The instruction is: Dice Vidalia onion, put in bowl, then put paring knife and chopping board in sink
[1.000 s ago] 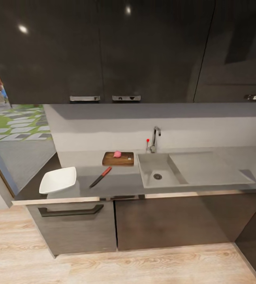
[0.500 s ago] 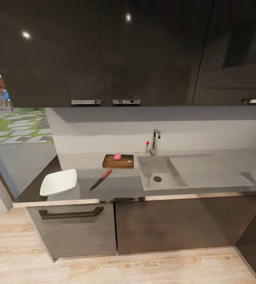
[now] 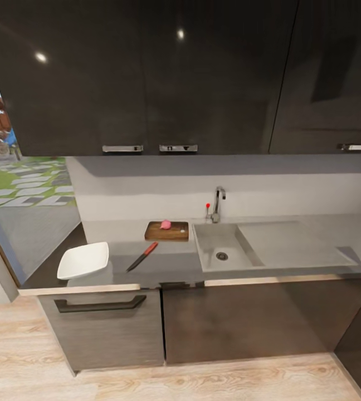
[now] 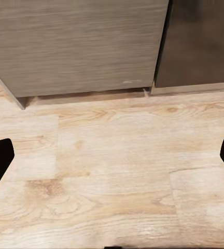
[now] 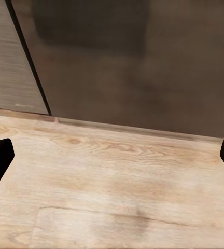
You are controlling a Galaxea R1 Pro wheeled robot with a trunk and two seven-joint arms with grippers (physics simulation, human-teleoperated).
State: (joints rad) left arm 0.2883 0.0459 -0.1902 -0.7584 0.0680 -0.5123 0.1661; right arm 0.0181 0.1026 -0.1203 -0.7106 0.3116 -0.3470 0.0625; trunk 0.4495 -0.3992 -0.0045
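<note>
The small pinkish Vidalia onion [image 3: 165, 224] sits on the dark wooden chopping board [image 3: 176, 232], at the back of the grey countertop [image 3: 169, 264] just left of the sink [image 3: 205, 245]. The basin holds nothing but its drain. In front of the board lies the paring knife [image 3: 142, 257], red-handled with a dark blade, lying diagonally. The white bowl [image 3: 83, 260] rests at the counter's left end. My left gripper [image 4: 112, 161] and right gripper [image 5: 112, 161] both hang open over the wood floor, facing the lower cabinets, with nothing between their fingers.
A chrome tap [image 3: 218, 203] with a red-knobbed lever stands behind the sink, and a flat drainboard [image 3: 289, 242] lies to its right. Black upper cabinets [image 3: 147, 78] overhang the counter. A drawer handle [image 3: 99, 304] juts out below the bowl. Light wood floor [image 3: 175, 384] lies between me and the cabinets.
The whole head view has shifted a little, so counter and cabinets sit slightly lower in the picture. Nothing on the counter has moved.
</note>
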